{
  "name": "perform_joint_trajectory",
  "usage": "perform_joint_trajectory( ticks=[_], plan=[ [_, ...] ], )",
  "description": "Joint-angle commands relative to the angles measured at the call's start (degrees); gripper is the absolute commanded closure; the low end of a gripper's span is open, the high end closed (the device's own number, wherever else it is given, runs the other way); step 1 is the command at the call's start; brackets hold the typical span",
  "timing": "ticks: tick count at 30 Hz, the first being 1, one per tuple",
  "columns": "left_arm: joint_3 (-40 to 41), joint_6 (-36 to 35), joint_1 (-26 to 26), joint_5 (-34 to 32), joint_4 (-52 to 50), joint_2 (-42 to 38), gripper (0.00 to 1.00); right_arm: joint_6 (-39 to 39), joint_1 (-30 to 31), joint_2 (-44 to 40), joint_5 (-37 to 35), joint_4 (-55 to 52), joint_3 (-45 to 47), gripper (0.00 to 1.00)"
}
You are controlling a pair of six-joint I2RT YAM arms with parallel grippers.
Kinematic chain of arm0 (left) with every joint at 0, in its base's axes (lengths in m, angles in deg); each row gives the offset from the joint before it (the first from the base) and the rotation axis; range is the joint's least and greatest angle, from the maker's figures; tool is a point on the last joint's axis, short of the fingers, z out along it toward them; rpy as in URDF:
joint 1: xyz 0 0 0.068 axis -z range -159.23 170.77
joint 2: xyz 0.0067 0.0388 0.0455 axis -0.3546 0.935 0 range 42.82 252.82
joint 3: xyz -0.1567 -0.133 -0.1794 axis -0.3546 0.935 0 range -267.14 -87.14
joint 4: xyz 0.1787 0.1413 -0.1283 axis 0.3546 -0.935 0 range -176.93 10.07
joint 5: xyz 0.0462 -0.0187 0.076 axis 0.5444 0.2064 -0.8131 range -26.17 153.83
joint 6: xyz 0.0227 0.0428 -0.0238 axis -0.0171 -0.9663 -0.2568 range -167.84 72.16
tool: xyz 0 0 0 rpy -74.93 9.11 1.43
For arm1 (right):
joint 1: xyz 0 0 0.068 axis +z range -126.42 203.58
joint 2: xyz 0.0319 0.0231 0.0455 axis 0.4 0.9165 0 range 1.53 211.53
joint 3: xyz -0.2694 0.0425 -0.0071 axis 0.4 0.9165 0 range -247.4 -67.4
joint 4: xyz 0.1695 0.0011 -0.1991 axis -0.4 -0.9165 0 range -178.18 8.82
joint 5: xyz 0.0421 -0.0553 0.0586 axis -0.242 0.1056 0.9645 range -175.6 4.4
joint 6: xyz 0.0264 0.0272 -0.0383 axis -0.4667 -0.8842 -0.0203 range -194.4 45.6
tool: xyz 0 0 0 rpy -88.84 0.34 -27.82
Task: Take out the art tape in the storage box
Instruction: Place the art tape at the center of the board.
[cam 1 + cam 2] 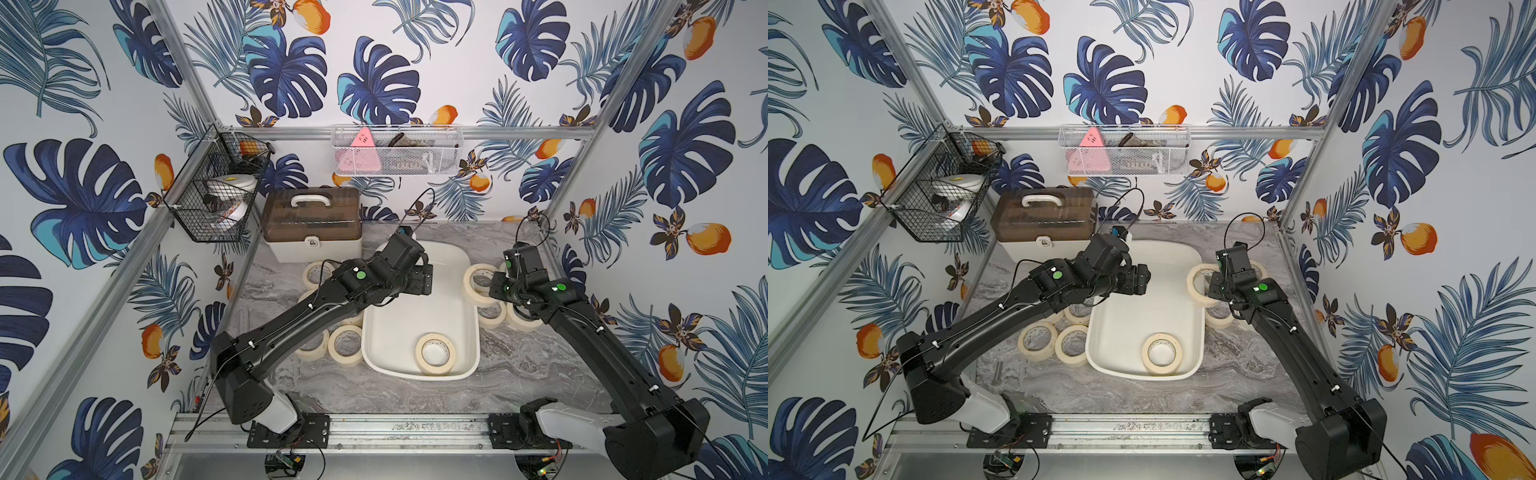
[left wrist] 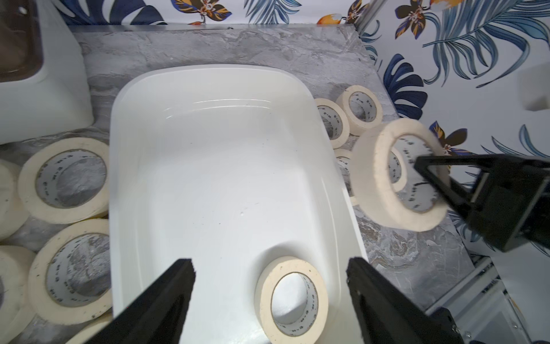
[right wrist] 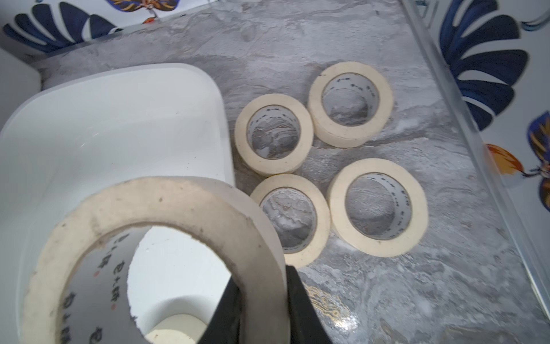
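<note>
The storage box (image 1: 399,324) is a shallow white tub in the middle of the table. One roll of art tape (image 1: 435,353) lies flat on its floor near the front end, also seen in the left wrist view (image 2: 293,299). My left gripper (image 2: 269,265) hangs open above the box with nothing between its fingers. My right gripper (image 3: 262,277) is shut on the wall of another roll (image 3: 166,208), held tilted over the box's right rim (image 2: 395,175). Several rolls lie flat on the table to the left (image 2: 64,178) and to the right (image 3: 378,207) of the box.
A white case with a brown lid (image 1: 311,222) stands behind the box at the left. A black wire basket (image 1: 216,187) and a white mesh basket (image 1: 395,151) hang on the walls. A metal rail (image 1: 374,432) runs along the front.
</note>
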Motion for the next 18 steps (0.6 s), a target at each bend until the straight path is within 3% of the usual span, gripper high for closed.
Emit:
perform_joint_trajectory(
  ticks=[1,6,11,18],
  plan=[
    [3.4,0.6,-1.7,-1.0,2.1,-2.7,0.1,-3.5,-2.0,-0.7,-4.1,-5.1,-2.7,1.0],
    [9.3,1.6,-5.1,-0.5,3.7,-6.9,0.01,-9.9,-3.8,-3.7,-6.5,-10.3,-0.3,1.0],
    [12.1,1.3,-8.0,0.3,3.7,-9.4,0.01,-18.8,-5.0,-5.5,-9.4,-15.3,4.8,1.0],
    [10.9,-1.5,-13.2,1.4,-0.6,-10.2,0.01,-20.8,-5.0,-10.4,-8.9,-18.0,12.3,1.0]
  ],
)
